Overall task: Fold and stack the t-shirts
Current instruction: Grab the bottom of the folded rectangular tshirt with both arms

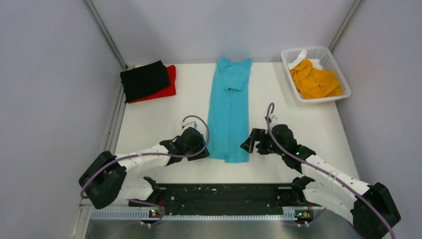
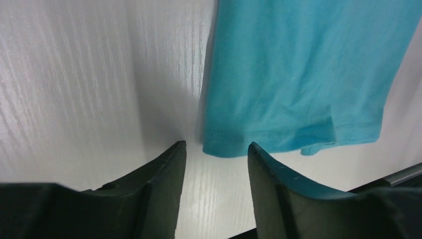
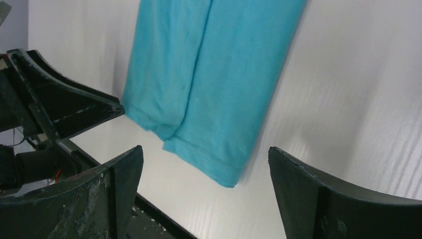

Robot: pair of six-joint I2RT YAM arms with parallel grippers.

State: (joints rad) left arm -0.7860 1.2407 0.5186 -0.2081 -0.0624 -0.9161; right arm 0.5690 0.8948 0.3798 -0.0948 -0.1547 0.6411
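1. White tabletop [image 1: 149,124], walled in by pale panels, carries everything we see.
2. Far beyond our left fingers and off to their left, the black t-shirt [image 1: 144,79] lies folded on the red t-shirt [image 1: 170,85], which shows along its right edge.
3. Our left gripper [image 2: 216,145] sits low, its fingers [image 2: 164,172] partly apart and empty. The near hem corner of the turquoise-blue t-shirt [image 1: 229,109] lies just ahead of the gap, untouched.
4. That shirt is a long folded strip running away between both grippers, collar at the far end.
5. Our right gripper [image 3: 205,149] has its fingers spread wide, holding nothing, with the strip's other near corner just ahead.
6. Far ahead to the right, the white mesh basket [image 1: 338,63] holds the bunched orange-yellow t-shirt [image 1: 316,82].
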